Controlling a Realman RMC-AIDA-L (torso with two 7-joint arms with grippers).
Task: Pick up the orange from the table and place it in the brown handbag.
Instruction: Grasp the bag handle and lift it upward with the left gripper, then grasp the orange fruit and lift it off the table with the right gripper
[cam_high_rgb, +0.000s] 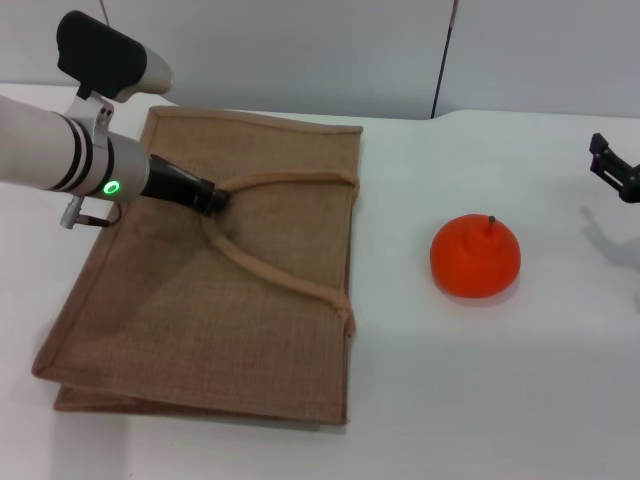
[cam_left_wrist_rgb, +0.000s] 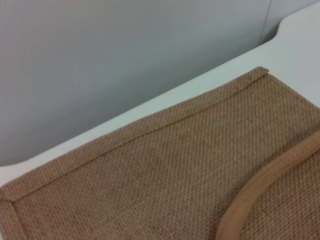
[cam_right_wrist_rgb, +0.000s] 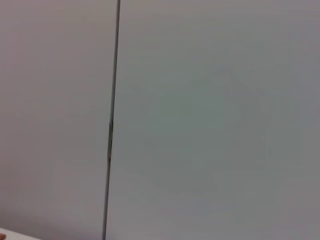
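Observation:
The brown handbag (cam_high_rgb: 230, 290) lies flat on the white table (cam_high_rgb: 470, 380), at the left. My left gripper (cam_high_rgb: 210, 197) reaches over the bag and is closing on the top of a tan loop handle (cam_high_rgb: 290, 180), which is drawn to a point at its tip. The left wrist view shows the handbag's weave (cam_left_wrist_rgb: 165, 170) and a stretch of handle (cam_left_wrist_rgb: 250, 200). The orange (cam_high_rgb: 475, 256), red-orange with a small dark stem, rests on the table right of the bag, apart from both grippers. My right gripper (cam_high_rgb: 612, 168) hangs at the far right edge, above the table and beyond the orange.
A grey wall (cam_high_rgb: 300, 50) with a dark vertical seam (cam_high_rgb: 440, 60) runs behind the table's far edge. The right wrist view holds only that wall (cam_right_wrist_rgb: 210, 120). Bare tabletop lies between bag and orange.

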